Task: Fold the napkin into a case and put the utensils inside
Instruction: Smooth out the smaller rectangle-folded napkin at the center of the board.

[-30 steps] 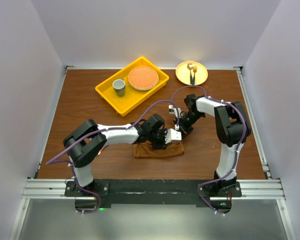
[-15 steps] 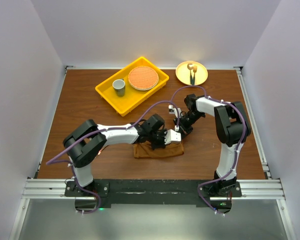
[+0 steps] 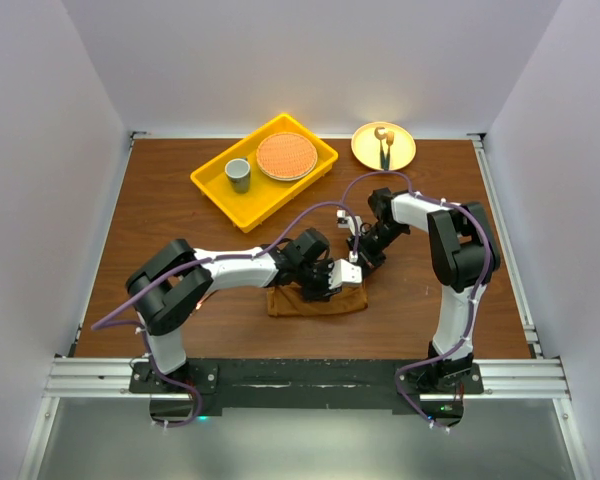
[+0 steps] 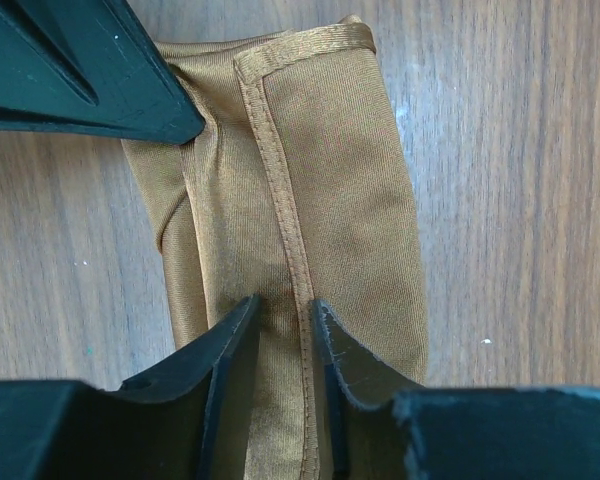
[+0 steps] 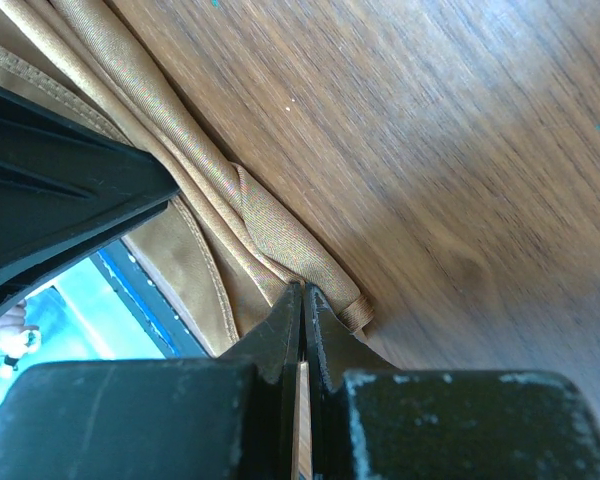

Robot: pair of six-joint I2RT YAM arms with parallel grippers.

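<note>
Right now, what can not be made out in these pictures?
- Top view: right end of the napkin, hidden under the left end effector and right end effector.
- Right wrist view: copper-coloured sliver between its shut fingers, too narrow to identify.
- Top view: utensil on the yellow plate, too small to name.

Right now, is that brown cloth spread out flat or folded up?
Folded. The napkin lies as a narrow oblong on the table; the left wrist view shows its hemmed layers overlapping.
</note>
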